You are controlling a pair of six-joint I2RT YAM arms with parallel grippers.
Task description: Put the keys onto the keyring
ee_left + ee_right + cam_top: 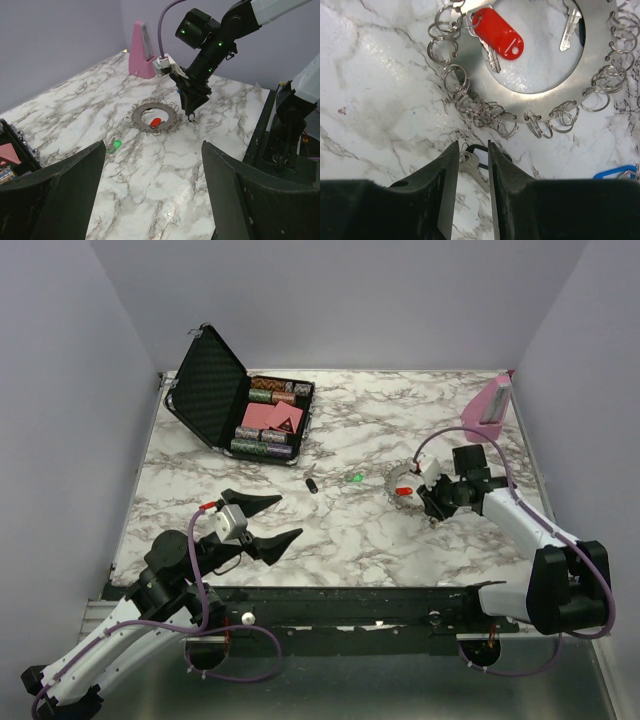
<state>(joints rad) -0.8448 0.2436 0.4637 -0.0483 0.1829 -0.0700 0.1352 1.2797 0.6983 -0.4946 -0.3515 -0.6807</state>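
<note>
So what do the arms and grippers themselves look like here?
The left arm and right arm have white links, black joints and looping purple cables. The left gripper and right gripper have black tapering fingers; green lights dot the right wrist.

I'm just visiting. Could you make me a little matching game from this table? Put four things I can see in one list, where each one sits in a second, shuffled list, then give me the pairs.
Things:
1. red key
2. green key
3. pink stand
4. black case

Places:
A. far left, lid open
B. far right corner
C. attached to the keyring
D. lying loose, left of the keyring

Pairs: 1-C, 2-D, 3-B, 4-A
</note>
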